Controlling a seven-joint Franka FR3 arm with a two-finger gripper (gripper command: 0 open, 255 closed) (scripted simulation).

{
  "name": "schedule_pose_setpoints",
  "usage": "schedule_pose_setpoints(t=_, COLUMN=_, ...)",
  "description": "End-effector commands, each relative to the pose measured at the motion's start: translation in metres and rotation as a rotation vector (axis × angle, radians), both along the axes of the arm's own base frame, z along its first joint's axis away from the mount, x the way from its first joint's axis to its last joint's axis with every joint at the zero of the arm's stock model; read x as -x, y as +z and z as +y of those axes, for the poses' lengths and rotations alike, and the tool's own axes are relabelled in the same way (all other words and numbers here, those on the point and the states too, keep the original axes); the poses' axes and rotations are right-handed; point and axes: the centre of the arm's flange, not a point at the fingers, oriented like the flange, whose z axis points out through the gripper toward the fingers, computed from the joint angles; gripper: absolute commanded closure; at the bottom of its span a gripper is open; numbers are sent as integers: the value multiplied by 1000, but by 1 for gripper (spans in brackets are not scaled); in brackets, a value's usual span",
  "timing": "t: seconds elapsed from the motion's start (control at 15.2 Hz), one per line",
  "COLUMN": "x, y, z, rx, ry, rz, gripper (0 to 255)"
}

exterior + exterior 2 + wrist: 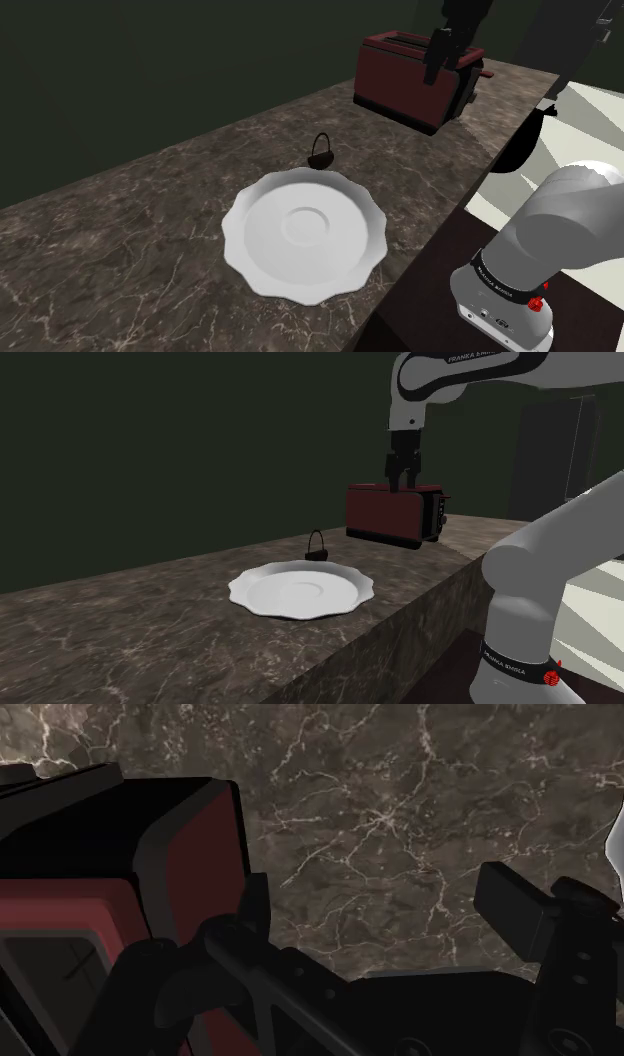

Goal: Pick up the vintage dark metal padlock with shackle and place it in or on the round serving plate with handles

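Note:
The small dark padlock [321,152] [316,545] stands upright on the marble counter, its shackle up, just beyond the far rim of the white scalloped plate [248,215] [248,590]. My black gripper [432,68] [403,482] [385,904] hangs over the dark red toaster, well off to the shoulder view's right of the padlock. Its fingers [510,896] stand apart with nothing between them. Under the hand lie the toaster's edge and bare marble.
A dark red toaster [405,85] [390,514] [190,854] stands at the counter's far end, right under the gripper. The brown marble counter [130,240] [130,632] stretches past the plate. My stand [520,300] sits beside the counter's near edge.

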Motion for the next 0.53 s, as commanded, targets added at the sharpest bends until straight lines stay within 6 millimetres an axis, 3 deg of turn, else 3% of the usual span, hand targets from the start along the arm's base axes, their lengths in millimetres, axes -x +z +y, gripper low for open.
schedule_pose_setpoints(t=0.0, x=0, y=0, z=0, rx=0, ry=0, rz=0, gripper=0)
schedule_pose_setpoints(t=0.46, x=6, y=-38, z=83, rx=-13, ry=-71, rz=-126, gripper=0)
